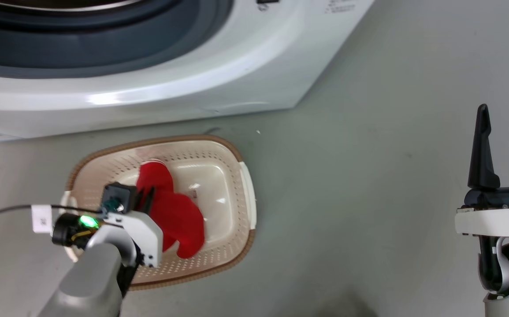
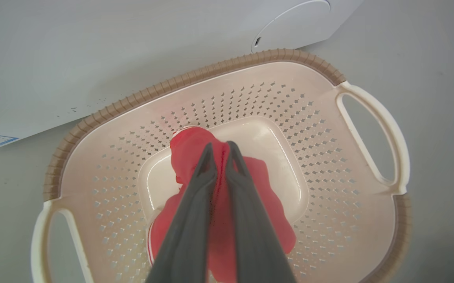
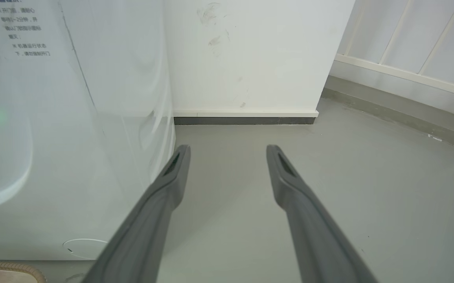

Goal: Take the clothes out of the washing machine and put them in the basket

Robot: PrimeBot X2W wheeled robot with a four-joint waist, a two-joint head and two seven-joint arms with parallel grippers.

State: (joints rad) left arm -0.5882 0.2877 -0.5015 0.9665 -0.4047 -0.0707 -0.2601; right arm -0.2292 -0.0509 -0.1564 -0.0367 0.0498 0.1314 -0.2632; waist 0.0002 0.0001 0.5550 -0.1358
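Pinching the red garment (image 1: 179, 215) in the clamped left gripper (image 2: 221, 151), directly over the basket (image 1: 192, 141) at lower left, with the right gripper (image 1: 507, 110) spread wide, far off at lower right.

- I've got my left gripper (image 1: 145, 199) down over the basket (image 1: 232, 152), fingers pinched on the red garment (image 1: 179, 220) inside it
- my right gripper (image 1: 506, 115) is spread wide, well off over the floor (image 1: 360, 198)
- the washing machine (image 1: 170, 88) is just behind the basket

One washing machine (image 1: 201, 83), one basket (image 2: 321, 129) with two white handles (image 1: 249, 193), one bunch of red clothes (image 1: 179, 215), and two grippers, the left gripper (image 2: 219, 147) and the right gripper (image 1: 506, 112), each with two long dark fingers (image 3: 164, 196).
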